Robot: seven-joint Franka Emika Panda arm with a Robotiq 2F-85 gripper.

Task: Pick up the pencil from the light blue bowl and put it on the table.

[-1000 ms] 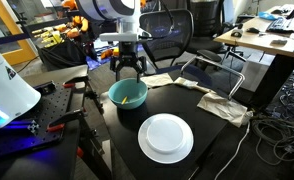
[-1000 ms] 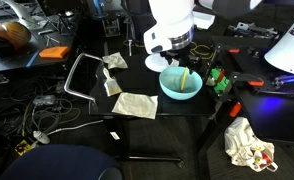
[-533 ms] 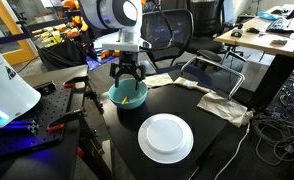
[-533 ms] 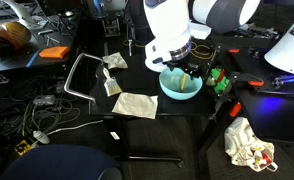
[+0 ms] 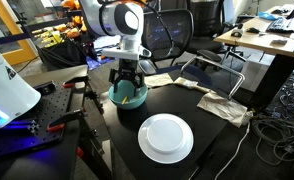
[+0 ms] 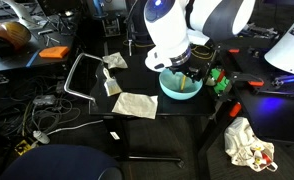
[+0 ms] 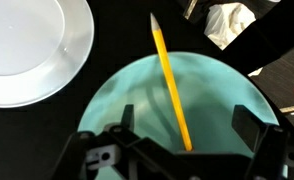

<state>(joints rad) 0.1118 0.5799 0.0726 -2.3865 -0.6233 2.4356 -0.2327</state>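
Gripper [image 5: 127, 83]: lowered into the light blue bowl [image 5: 138, 98]; jaws spread wide, one on each side of the pencil [image 7: 170, 85], gripping nothing
Pencil: leaning inside the light blue bowl; its pointed end sticks out over the rim
Light blue bowl: on the table [image 5: 215, 135]; just beyond the white plate [image 5: 165, 138], on its far side

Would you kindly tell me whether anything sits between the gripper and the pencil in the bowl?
Nothing visible does. In the wrist view the pencil lies alone in the light blue bowl, its tip poking past the rim. The open gripper is directly above, with one finger on either side.
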